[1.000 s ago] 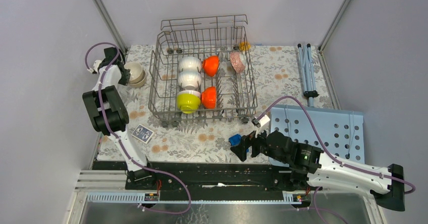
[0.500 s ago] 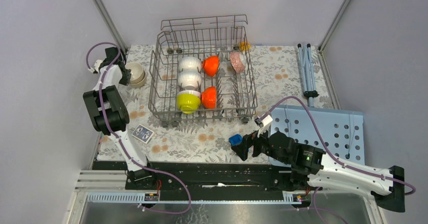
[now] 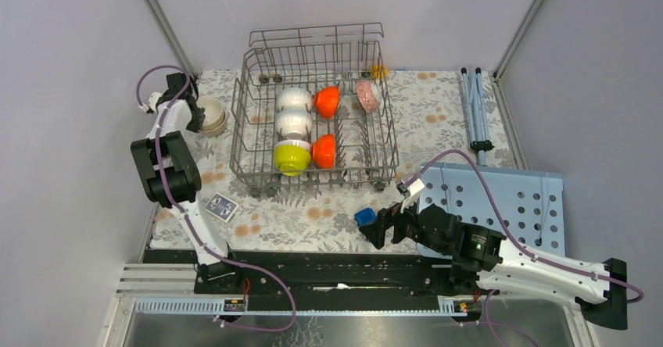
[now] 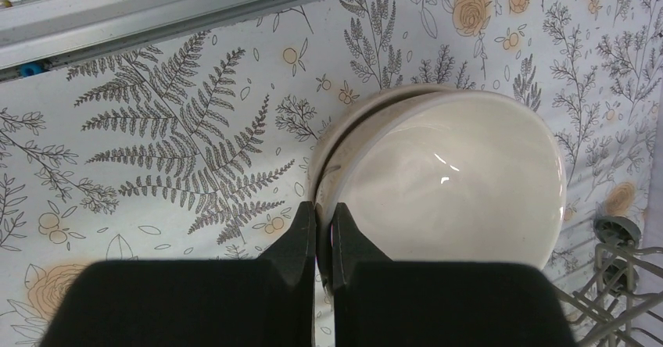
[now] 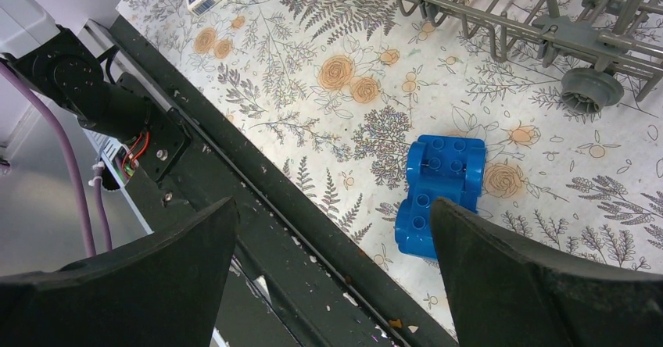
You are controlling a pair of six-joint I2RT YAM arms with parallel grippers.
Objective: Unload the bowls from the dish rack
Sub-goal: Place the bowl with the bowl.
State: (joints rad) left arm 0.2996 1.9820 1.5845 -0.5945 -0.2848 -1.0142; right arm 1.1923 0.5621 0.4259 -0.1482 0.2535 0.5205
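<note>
Bright even light, sharp views, small glint on cream bowl (image 4: 461, 198).

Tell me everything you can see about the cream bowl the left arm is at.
The cream bowl is round, glossy and ceramic-looking, with a small glint on it. It looks upright, nested in a second cream bowl on the floral tablecloth, just left of the dish rack. The left end effector is shut on its near rim.
</note>
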